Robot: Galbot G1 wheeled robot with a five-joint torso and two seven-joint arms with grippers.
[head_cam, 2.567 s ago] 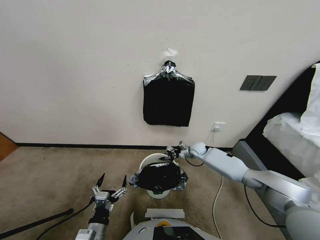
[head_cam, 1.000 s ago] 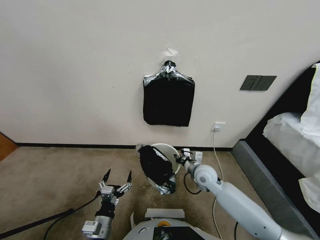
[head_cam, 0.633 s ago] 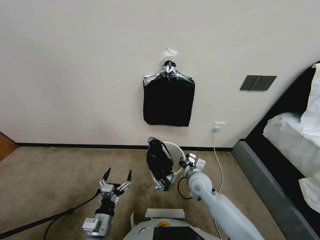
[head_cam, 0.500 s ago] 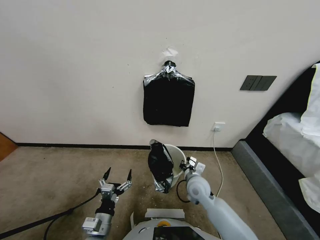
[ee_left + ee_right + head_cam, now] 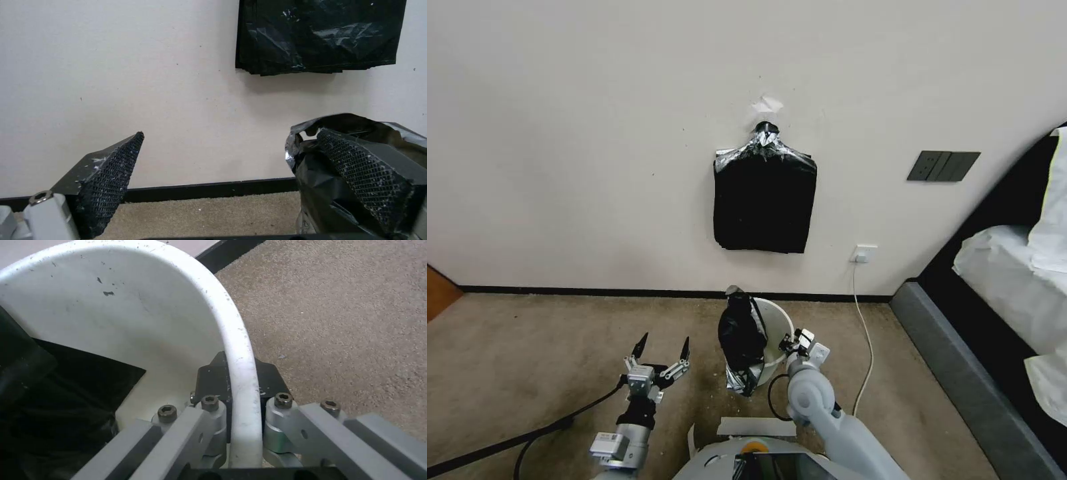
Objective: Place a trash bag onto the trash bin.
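Currently, label by label, near to far.
Left gripper [image 5: 662, 351]: nearest, well above the carpet [image 5: 527, 347], beside the bin on the robot's left; jaws spread wide, nothing between them.
Right gripper [image 5: 796, 341]: at the bin's right-hand rim; the right wrist view has its jaws pinched across the white rim wall, one inside, one outside, so it grips the bin itself.
Trash bin [image 5: 775, 325]: on the carpet near the wall's baseboard, standing upright, mouth facing up.
Trash bag [image 5: 740, 337]: rumpled, draped over the bin's left rim and hanging down outside, part lying inside; not spread round the whole mouth.
Handling, my judgement: bag is thin, light, slippery film, collapses easily; take it by the free hem, pinching a fold. Bin is light, stiff, tips readily.
Bag bundle [image 5: 764, 200]: hung flat on the wall [image 5: 594, 133] above the bin.
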